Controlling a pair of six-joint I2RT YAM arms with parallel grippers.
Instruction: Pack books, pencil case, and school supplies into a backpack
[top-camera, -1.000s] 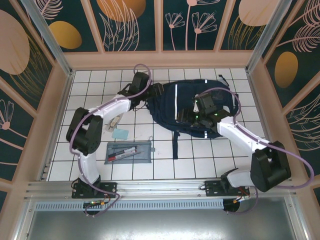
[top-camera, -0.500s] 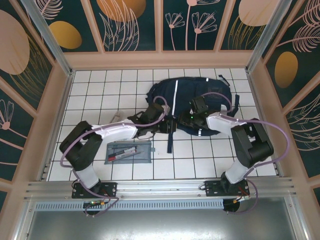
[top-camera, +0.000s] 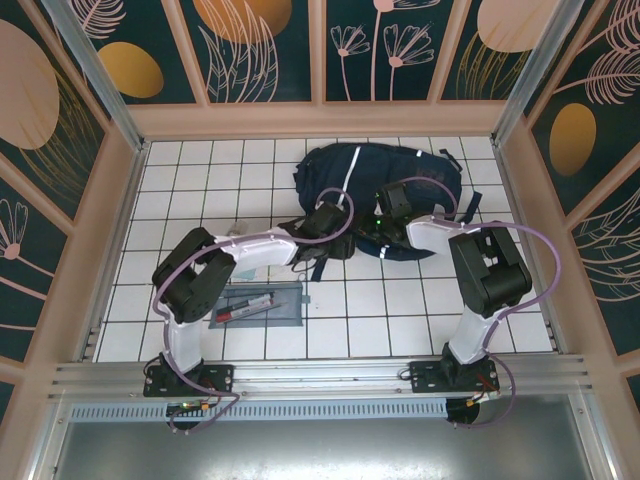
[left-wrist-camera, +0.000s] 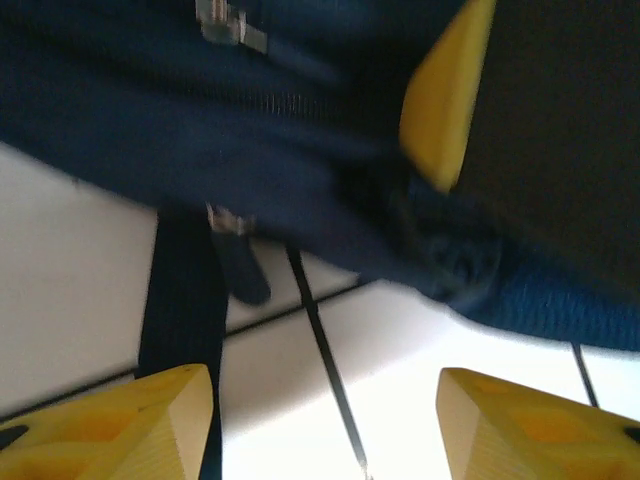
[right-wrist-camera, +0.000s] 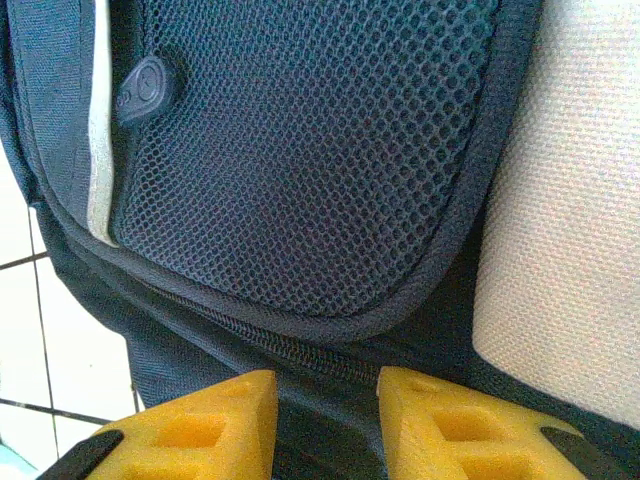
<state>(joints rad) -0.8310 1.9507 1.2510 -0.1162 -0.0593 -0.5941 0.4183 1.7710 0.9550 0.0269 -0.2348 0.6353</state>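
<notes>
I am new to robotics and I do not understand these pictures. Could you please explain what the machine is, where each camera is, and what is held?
These are two robot arms bolted at the near edge of a tiled table. The overhead picture looks down on them; the other two come from cameras on the wrists. On the table lie a navy backpack and a grey pencil case. The left gripper is at the backpack's near edge, its yellow fingers wide open, holding nothing. The right gripper has its fingers close together with backpack fabric between them; whether it grips firmly I cannot tell.
</notes>
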